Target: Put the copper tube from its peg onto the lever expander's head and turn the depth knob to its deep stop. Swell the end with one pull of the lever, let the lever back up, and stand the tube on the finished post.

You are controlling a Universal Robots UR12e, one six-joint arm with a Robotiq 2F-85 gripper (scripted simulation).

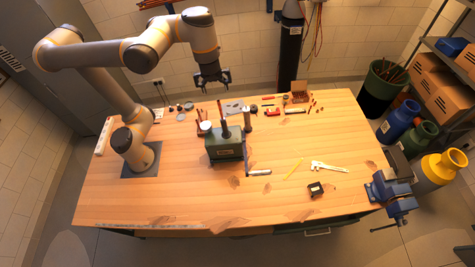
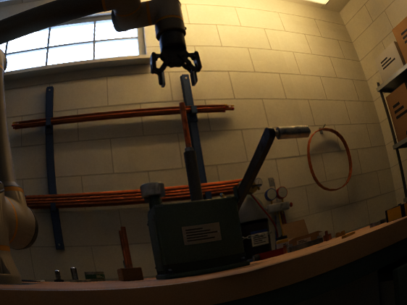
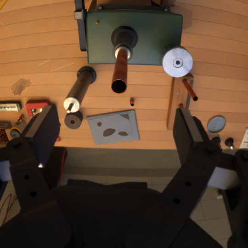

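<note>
The copper tube [image 1: 219, 109] [image 2: 185, 125] [image 3: 120, 72] stands upright on the head of the green lever expander [image 1: 223, 143] [image 2: 197, 234] [image 3: 133, 37], in the middle of the bench. The silver depth knob [image 1: 205, 126] [image 2: 152, 189] [image 3: 177, 61] sits at the expander's left corner. The lever [image 1: 258, 172] [image 2: 292, 132] is raised, its grey handle toward the bench front. The dark finished post [image 1: 246, 119] [image 3: 79, 88] stands right of the expander, bare. My gripper [image 1: 212, 84] [image 2: 177, 74] [image 3: 115, 136] hangs open and empty well above the tube's top.
A block wall with copper pipe racks [image 2: 119, 115] stands behind the bench. A wooden peg block [image 1: 200, 123] [image 3: 180, 97] with short copper pieces sits left of the expander, and a grey pad [image 3: 113, 126] lies behind it. Small tools lie at the bench's far side, a vise [image 1: 390, 190] at right.
</note>
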